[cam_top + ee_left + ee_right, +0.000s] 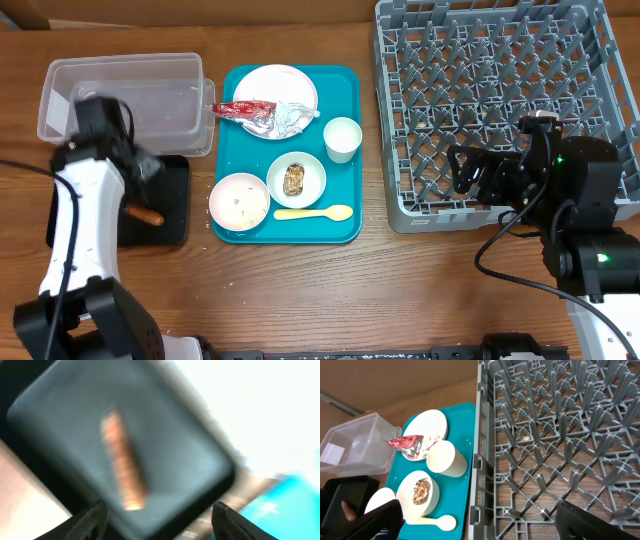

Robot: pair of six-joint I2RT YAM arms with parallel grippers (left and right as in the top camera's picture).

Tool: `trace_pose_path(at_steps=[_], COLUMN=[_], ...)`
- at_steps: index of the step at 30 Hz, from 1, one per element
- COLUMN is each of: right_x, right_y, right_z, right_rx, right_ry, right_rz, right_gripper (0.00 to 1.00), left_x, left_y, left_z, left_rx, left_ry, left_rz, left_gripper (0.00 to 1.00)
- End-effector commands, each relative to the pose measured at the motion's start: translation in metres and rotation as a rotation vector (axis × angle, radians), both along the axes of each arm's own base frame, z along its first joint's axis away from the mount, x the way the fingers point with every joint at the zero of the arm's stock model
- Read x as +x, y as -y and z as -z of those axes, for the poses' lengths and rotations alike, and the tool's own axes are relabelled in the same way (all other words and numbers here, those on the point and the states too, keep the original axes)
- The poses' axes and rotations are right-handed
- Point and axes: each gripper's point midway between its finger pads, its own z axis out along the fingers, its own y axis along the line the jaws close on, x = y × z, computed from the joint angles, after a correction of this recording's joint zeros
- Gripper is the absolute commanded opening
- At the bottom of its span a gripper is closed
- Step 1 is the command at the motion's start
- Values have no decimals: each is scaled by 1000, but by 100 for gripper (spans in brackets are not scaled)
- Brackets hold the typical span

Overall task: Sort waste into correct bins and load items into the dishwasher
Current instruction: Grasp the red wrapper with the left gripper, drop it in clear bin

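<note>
An orange-brown sausage (pixel 122 460) lies on the black tray (pixel 170 190), blurred in the left wrist view. My left gripper (pixel 157 520) hangs above it, open and holding nothing; from overhead it (pixel 148 168) sits over the tray's far end. The clear tub (pixel 120 95) stands behind. On the teal tray (pixel 345 225) a pale plate (pixel 275 85) carries a red wrapper (pixel 243 108) with a crumpled silver end. Beside it are a white cup (pixel 342 138), a small white bowl (pixel 310 165) with a brown chunk (pixel 294 179), a pink bowl (pixel 240 200) and a spoon (pixel 315 213). My right gripper (pixel 487 525) is open over the dish rack (pixel 500 100).
The grey rack fills the table's right side, its near left corner under my right gripper (pixel 462 170). The left arm's white link crosses over the left part of the black tray. Bare wood lies in front of the teal tray.
</note>
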Motion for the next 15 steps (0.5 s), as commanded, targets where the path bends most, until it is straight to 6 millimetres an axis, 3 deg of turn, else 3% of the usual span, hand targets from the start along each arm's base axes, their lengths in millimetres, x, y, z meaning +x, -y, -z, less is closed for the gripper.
trace_pose_path(at_steps=[1, 5, 8, 11, 15], right_x=[3, 2, 2, 2, 1], right_y=[0, 0, 0, 0, 0], right_z=[-15, -14, -14, -14, -13], right_rx=[4, 4, 4, 5, 4], right_ry=[40, 37, 34, 33, 31], right_rz=[-2, -2, -2, -1, -1], right_gripper=[100, 100, 100, 100, 100], left_x=[44, 71, 91, 112, 143], left_y=[62, 120, 153, 177, 213], left_z=[-58, -101, -115, -111, -76], left_rx=[-61, -3, 108, 172, 137], left_ry=[149, 260, 331, 384, 401], left_rz=[387, 560, 582, 527, 559], left_gripper=[70, 75, 79, 82, 86])
